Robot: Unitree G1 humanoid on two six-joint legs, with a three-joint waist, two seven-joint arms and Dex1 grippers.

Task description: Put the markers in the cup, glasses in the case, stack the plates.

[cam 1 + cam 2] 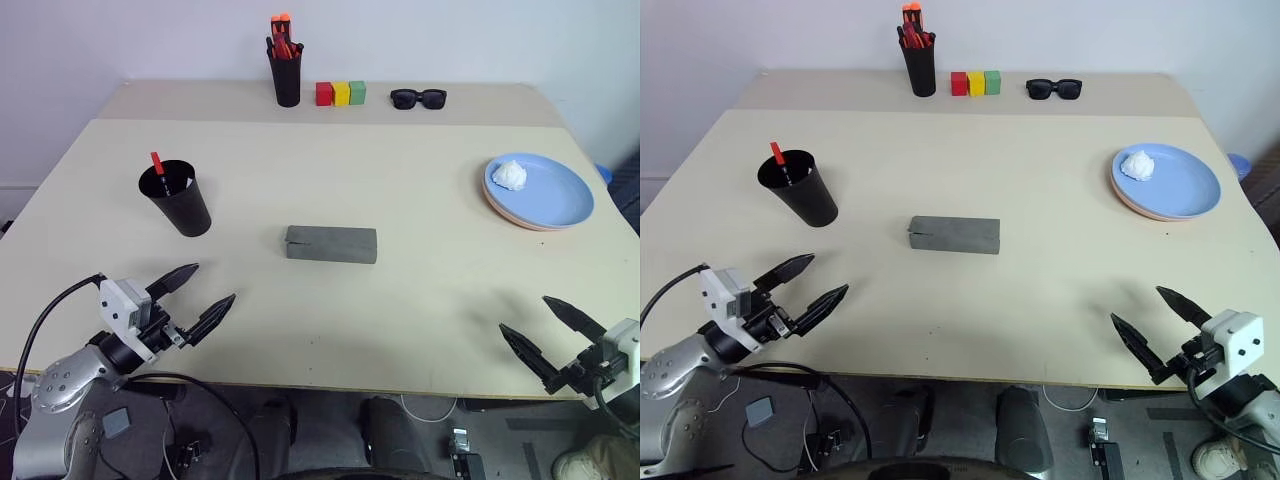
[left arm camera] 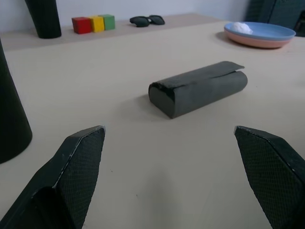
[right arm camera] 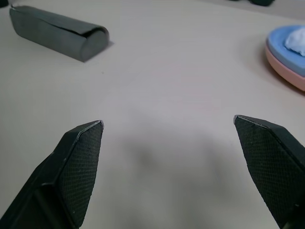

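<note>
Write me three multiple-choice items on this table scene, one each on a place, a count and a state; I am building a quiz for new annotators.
1. Where is the light blue round plastic plate?
A. on a salmon pink plate
B. beside the grey case
C. under the sunglasses

2. How many small coloured blocks stand in the row at the back?
A. two
B. three
C. five

3. How is the grey rectangular hard-shell case?
A. lid wide open
B. lid shut
C. standing on end

Answers: 1 A, a salmon pink plate rims out beneath it. 2 B, red, yellow and green. 3 B, it lies flat with its flap down.
</note>
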